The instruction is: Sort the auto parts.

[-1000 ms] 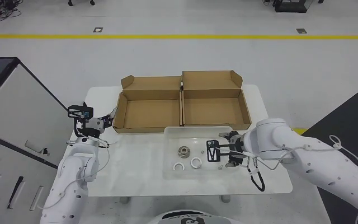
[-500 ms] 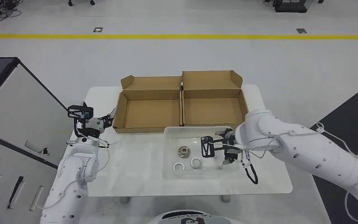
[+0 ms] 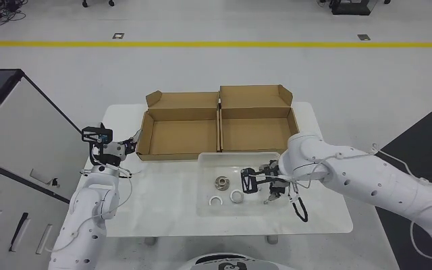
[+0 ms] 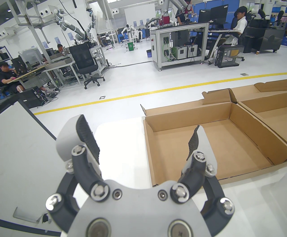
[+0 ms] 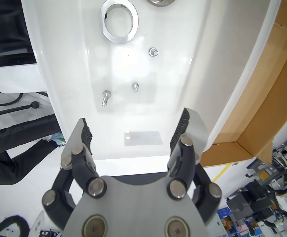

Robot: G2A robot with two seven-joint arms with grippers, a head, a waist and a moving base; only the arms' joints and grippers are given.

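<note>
A white tray [image 3: 214, 165] at the table's front middle holds a flanged metal part [image 3: 221, 181] and two rings [image 3: 236, 196]. My right gripper [image 3: 248, 181] hangs open and empty over the tray's right part, just right of these parts. In the right wrist view a large metal ring [image 5: 118, 21] and three small bolts [image 5: 135, 86] lie on the tray floor ahead of the right gripper [image 5: 135, 125]. My left gripper [image 4: 139, 132] stands open and empty at the table's left edge, beside the left cardboard box [image 4: 201, 143].
Two open cardboard boxes stand side by side behind the tray, the left box [image 3: 181, 135] and the right box [image 3: 260, 131]. The right box's wall [image 5: 251, 94] runs close along the tray's rim. A grey cabinet [image 3: 27, 135] stands left of the table.
My right arm has lowered its open gripper a little over the tray's right part. The left arm has kept still.
</note>
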